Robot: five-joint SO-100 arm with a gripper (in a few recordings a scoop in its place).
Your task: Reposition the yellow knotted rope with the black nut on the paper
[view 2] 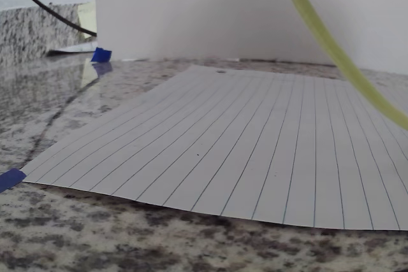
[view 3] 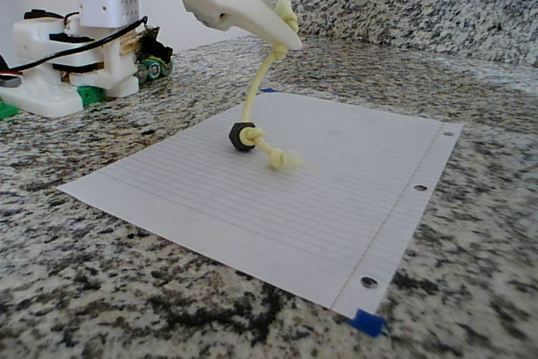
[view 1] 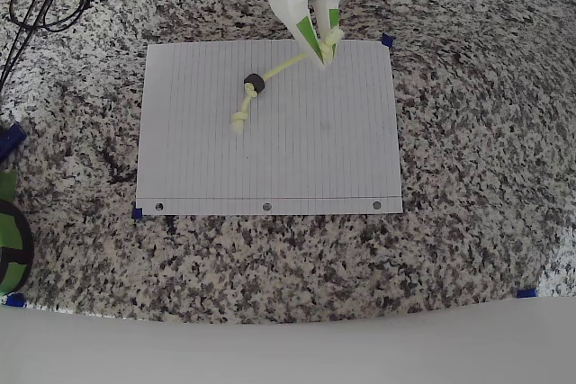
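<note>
A pale yellow knotted rope (view 1: 286,66) hangs from my gripper (view 1: 326,45), which is shut on its upper knotted end above the paper's top edge in the overhead view. The rope slopes down to a black nut (view 1: 255,84) that rests on the white lined paper (view 1: 315,159), and the free end with its knot (view 1: 240,120) lies on the sheet past the nut. From the fixed view the rope (view 3: 255,90) drops from the white fingers (view 3: 282,35) to the nut (view 3: 243,136). The wrist view has the rope (view 2: 331,49) running down over the paper (view 2: 255,157).
The paper is taped at its corners to a speckled granite counter (view 1: 468,222). Black cables (view 1: 40,6) loop at the overhead view's top left. A green and black object (view 1: 11,240) sits at the left edge. The arm's base (view 3: 67,65) stands behind the sheet.
</note>
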